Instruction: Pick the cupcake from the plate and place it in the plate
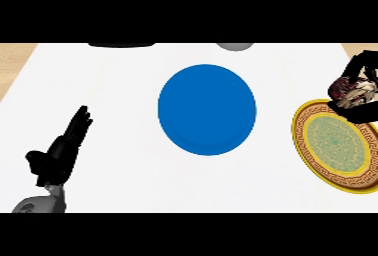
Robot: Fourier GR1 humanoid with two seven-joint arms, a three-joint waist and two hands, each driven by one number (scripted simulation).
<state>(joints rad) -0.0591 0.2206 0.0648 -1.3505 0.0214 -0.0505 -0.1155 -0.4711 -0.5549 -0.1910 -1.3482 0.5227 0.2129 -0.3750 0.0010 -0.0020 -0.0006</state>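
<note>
A plain blue plate [207, 109] lies in the middle of the white counter. At the right edge sits a gold-rimmed ornate plate [336, 145] with a green patterned centre and nothing on it. Just above its far rim my right hand [363, 75] is curled round a brown, frosted cupcake [351, 92], which shows partly between the black fingers. The cupcake hangs over the ornate plate's upper edge, well right of the blue plate. My left hand [63, 150] rests at the lower left, fingers straight and pointing up, holding nothing.
A dark object [122, 44] and a grey rounded object [235, 46] peek in at the counter's far edge. Wooden floor [15, 60] shows past the counter's left and right sides.
</note>
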